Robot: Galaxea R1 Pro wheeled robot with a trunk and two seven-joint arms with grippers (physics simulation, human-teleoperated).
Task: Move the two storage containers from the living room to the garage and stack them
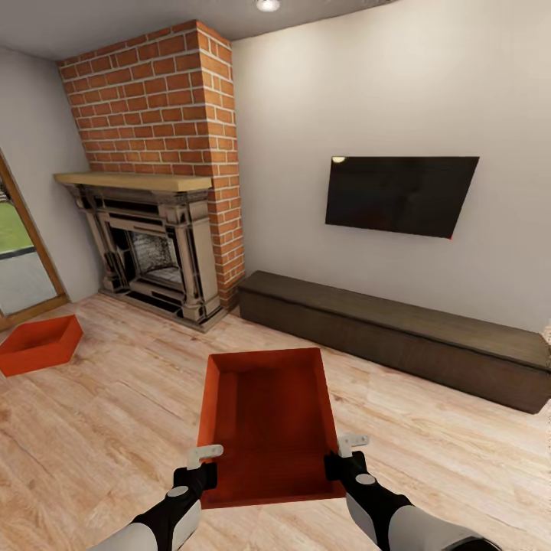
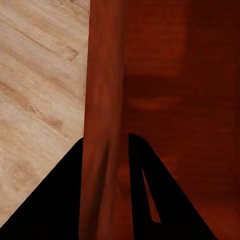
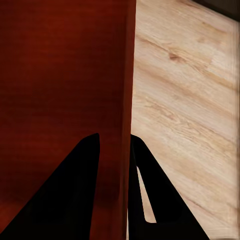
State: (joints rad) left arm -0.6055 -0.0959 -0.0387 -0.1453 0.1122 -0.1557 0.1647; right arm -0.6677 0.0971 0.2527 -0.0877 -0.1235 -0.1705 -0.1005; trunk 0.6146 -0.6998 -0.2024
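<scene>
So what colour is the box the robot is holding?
Red-orange, plain all over; the held box shows best in the head view.

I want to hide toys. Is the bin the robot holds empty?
Empty: the held bin shows only its bare red bottom between the left gripper and right gripper.

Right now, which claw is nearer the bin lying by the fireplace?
Left. The left claw grips the held bin's left wall, the side facing the other bin on the floor. The right claw grips the opposite wall, farther away.
</scene>
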